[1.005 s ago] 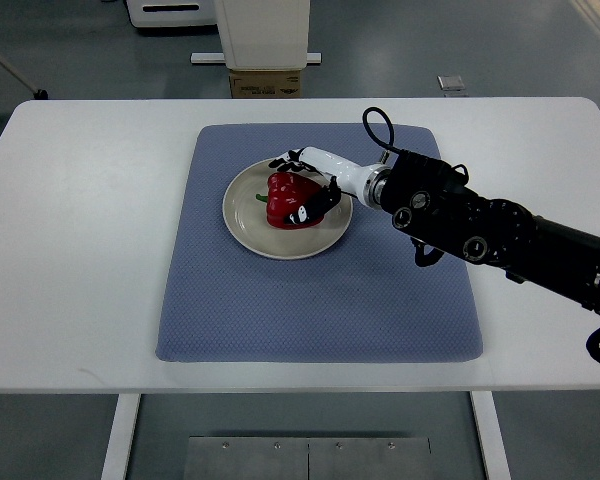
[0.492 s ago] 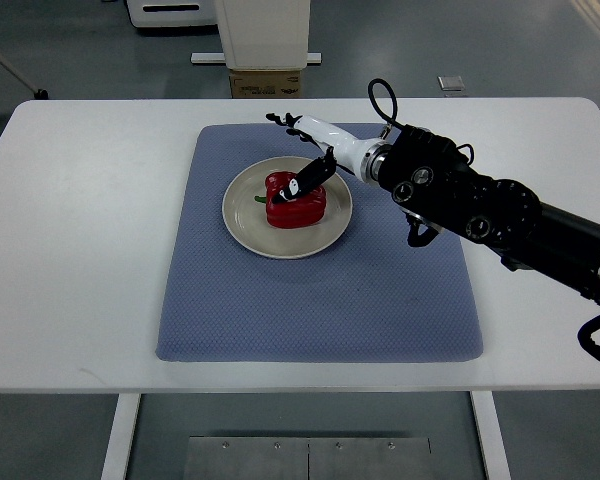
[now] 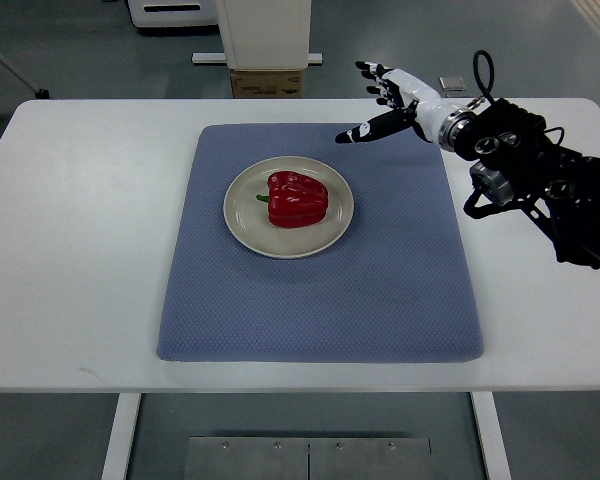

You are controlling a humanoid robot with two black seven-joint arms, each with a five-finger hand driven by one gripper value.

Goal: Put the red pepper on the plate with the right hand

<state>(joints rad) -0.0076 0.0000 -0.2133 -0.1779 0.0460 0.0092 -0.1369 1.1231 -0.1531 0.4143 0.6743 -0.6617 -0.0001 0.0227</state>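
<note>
Change: since the earlier frames your right hand [image 3: 392,100] has let go of the red pepper [image 3: 298,199] and pulled back up and to the right, off the plate [image 3: 242,225]; the pepper stays put
Right hand: you see it over the far right corner of the blue mat [image 3: 380,290], well apart from the plate, fingers spread and holding nothing; white shell with black fingertips, thumb pointing back toward the plate
Right arm: black, blocky, with cables looping at the wrist, coming in from the right edge
Red pepper: glossy, deep red, lobed and squat, with a short green stem poking out on its left side; you find it lying near the middle of the plate, touching nothing else
Plate: round, cream-coloured, shallow, with a smooth raised rim; it sits on the far half of the mat
Mat: blue-grey, roughly square with rounded corners, a fine dimpled weave, looks soft and padded
Table [image 3: 70,250]: white, smooth, matte, rounded corners; the mat lies flat on its middle
Beyond the table: you can see a cardboard box [image 3: 266,83] on the grey floor
</note>
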